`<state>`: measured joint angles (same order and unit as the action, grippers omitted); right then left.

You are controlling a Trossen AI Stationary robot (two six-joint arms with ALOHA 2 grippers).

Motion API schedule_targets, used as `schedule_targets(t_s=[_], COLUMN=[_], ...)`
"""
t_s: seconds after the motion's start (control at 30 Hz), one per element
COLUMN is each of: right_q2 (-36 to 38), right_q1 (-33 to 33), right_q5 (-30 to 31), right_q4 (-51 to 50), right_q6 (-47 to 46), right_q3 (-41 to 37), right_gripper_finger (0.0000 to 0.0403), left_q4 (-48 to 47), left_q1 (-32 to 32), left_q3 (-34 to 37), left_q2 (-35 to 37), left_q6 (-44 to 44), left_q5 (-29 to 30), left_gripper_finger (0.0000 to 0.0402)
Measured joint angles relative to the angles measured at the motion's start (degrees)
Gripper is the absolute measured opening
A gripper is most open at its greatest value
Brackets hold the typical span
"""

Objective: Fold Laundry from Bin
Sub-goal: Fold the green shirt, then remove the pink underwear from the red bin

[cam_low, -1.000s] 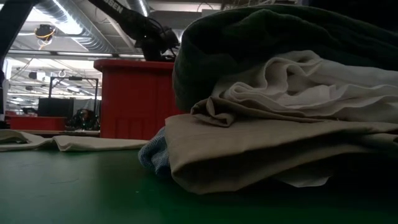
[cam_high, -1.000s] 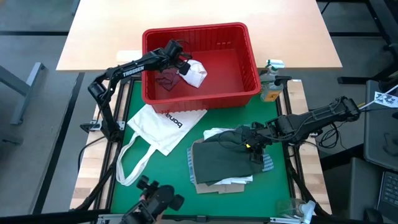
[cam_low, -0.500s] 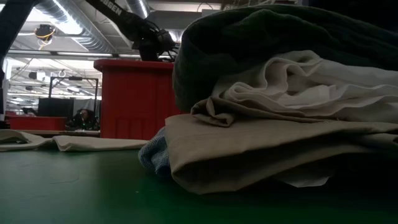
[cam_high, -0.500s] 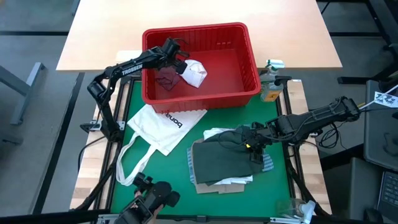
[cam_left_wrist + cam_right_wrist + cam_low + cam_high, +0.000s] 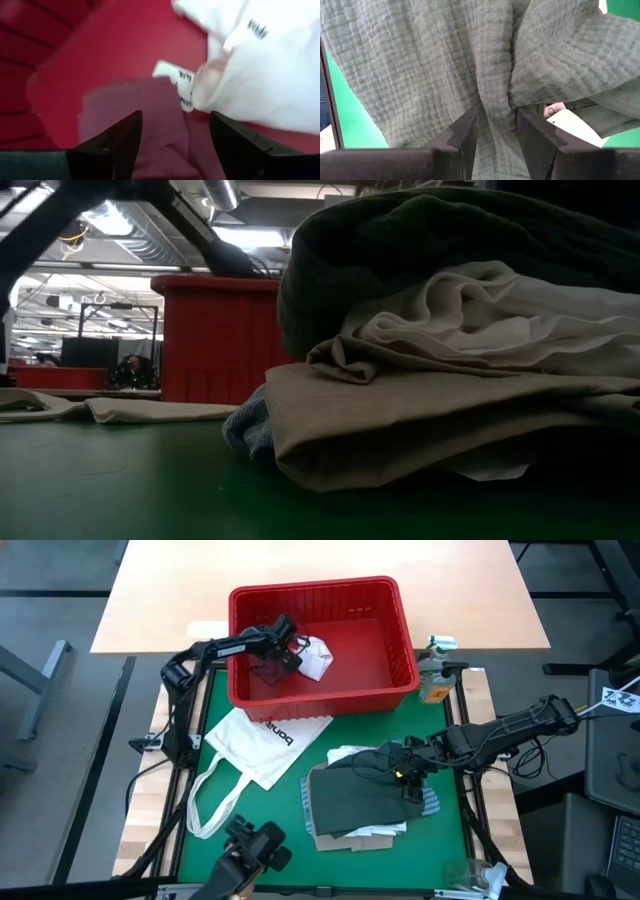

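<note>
Left gripper (image 5: pixel 287 643) inside the bin (image 5: pixel 400 670), fingers wide over the maroon piece (image 5: pixel 145 120) beside the white piece (image 5: pixel 314 658). I should descend squarely onto maroon alone. Right gripper (image 5: pixel 495 131) is part open over the dark green-grey top (image 5: pixel 355 802) on the table stack.

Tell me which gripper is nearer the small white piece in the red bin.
Left. The left gripper hangs inside the red bin, jaws open, right beside the white piece. The right gripper is down at the folded pile, part open over the dark green top.
</note>
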<state>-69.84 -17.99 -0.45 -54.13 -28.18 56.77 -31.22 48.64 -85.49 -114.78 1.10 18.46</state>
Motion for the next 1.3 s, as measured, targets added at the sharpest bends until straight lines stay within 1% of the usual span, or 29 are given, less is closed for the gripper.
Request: schedule_targets(t_s=[0.2,0.33,0.43,0.5,0.6,0.73,0.87,1.1,1.2,1.3], right_q2=[0.0,0.0,0.0,0.0,0.0,0.0,0.0,0.0,0.0,0.0], right_q1=[0.0,0.0,0.0,0.0,0.0,0.0,0.0,0.0,0.0,0.0], right_q5=[-0.5,-3.8,-4.1,-3.1,1.5,6.0,8.0,8.0,8.0,8.0], right_q4=[0.0,-0.3,-3.6,-7.8,-14.8,-20.3,-20.5,-20.5,-20.4,-19.4], right_q6=[0.0,0.0,0.0,0.0,0.0,-0.3,-0.3,-0.4,-0.4,-0.4], right_q3=[0.0,0.1,1.9,3.9,7.4,10.7,11.8,11.9,11.9,11.9], right_gripper_finger=[0.0136,0.0136,0.0136,0.0136,0.0136,0.0136,0.0136,0.0136,0.0136,0.0136], left_q4=[-0.5,-0.2,0.1,0.5,0.6,0.6,0.6,0.7,0.7,0.6], left_q1=[0.0,0.0,0.1,0.0,0.0,0.0,0.0,0.3,0.3,0.2], left_q3=[0.0,-0.3,-0.2,-0.2,-0.2,-0.2,-0.1,-0.1,-0.1,-0.1], left_q2=[-4.9,-6.3,-6.7,-6.8,-6.9,-7.0,-7.0,-7.0,-7.0,-7.0], left_q6=[0.0,-0.2,-0.2,-0.2,-0.2,-0.2,-0.1,0.3,0.3,0.3], left_q5=[0.1,-0.4,-2.1,-2.2,-2.4,-2.6,-2.9,-6.1,-7.1,-7.7], left_gripper_finger=[0.0228,0.0228,0.0228,0.0228,0.0228,0.0228,0.0228,0.0226,0.0214,0.0189])
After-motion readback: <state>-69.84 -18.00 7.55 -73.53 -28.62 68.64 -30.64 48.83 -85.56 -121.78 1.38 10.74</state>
